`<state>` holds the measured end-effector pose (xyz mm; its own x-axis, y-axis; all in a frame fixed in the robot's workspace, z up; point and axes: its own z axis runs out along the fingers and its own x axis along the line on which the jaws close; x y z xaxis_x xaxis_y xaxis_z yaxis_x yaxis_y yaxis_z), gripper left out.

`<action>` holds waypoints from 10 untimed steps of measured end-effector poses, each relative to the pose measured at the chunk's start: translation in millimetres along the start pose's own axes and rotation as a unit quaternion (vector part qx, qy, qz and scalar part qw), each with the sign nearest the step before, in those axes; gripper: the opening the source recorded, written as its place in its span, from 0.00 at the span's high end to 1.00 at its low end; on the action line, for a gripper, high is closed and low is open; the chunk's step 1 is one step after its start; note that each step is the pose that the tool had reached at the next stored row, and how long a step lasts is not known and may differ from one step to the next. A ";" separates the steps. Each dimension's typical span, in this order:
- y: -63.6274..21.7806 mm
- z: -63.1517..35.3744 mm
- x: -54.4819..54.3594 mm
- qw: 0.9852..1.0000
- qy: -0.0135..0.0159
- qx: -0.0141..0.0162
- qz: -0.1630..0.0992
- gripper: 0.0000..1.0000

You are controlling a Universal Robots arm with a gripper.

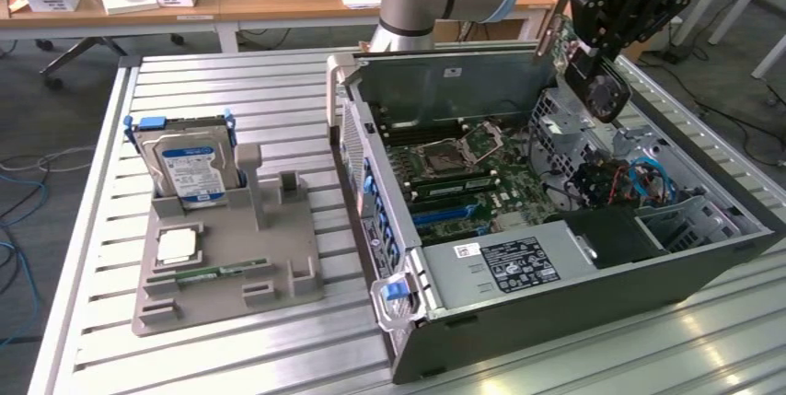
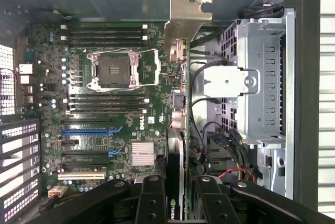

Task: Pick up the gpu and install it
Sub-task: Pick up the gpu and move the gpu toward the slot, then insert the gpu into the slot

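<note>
Readable markings: the motherboard (image 2: pixel 140 123) bears the white word "DELL", printed sideways beside the memory slots; the gpu (image 2: pixel 175 179), seen edge-on, carries an NVIDIA logo. Label print on the power supply (image 1: pixel 516 264) and hard drive (image 1: pixel 190 172) cannot be read.

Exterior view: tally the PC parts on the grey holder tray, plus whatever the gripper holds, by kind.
Silver hard drive with blue-white label: 1
Narrow green memory stick: 1
Pale square chip: 1
Dark green gpu card with silver bracket, held by gripper: 1
Total: 4
</note>
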<state>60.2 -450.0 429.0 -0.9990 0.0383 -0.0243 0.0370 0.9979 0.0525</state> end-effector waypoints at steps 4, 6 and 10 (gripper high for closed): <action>0.0 0.0 -0.5 1.000 0.000 0.000 0.000 0.74; 0.0 0.0 -0.5 1.000 0.000 0.000 0.000 0.74; 0.0 0.0 -0.6 1.000 0.000 0.000 0.000 0.74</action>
<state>60.7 -450.0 429.0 -0.9990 0.0382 -0.0243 0.0369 0.9979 0.0525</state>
